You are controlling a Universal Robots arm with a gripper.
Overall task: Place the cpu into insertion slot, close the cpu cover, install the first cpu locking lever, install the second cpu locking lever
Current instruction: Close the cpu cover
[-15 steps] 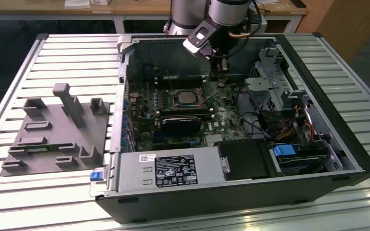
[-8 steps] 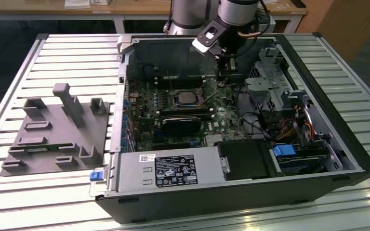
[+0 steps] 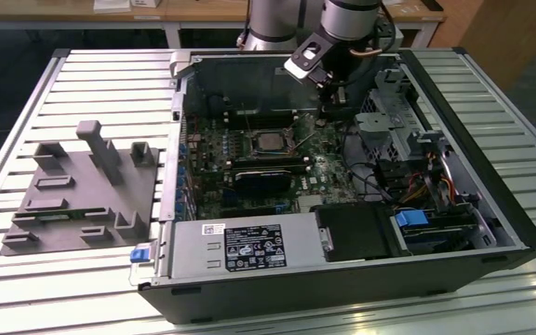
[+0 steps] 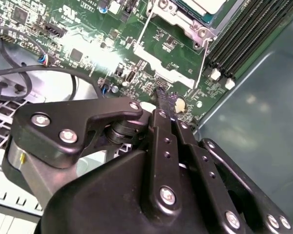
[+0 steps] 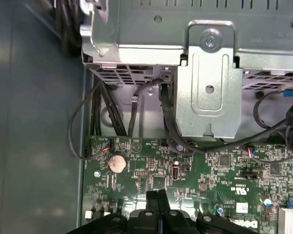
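The cpu (image 3: 270, 142) lies flat in the insertion slot (image 3: 249, 144) on the green motherboard, its silvery top showing. Its corner also shows in the second wrist view (image 4: 205, 6), with the silvery cpu cover (image 4: 172, 15) lying as a frame around it. Two thin wire levers (image 4: 140, 35) (image 4: 201, 61) run out along the socket's sides. My gripper (image 3: 329, 103) hangs inside the case, to the exterior view's right of the socket and farther back. Both wrist views show it (image 4: 161, 97) (image 5: 157, 197) shut, fingers pressed together with nothing between them, just above the board.
A black heatsink block (image 3: 263, 183) sits in front of the socket, long memory slots (image 4: 244, 34) beside it. A metal drive cage (image 3: 407, 132) and cables fill the case's right side. The power supply (image 3: 240, 246) is at the front. A grey fixture (image 3: 86, 188) stands on the slatted table.
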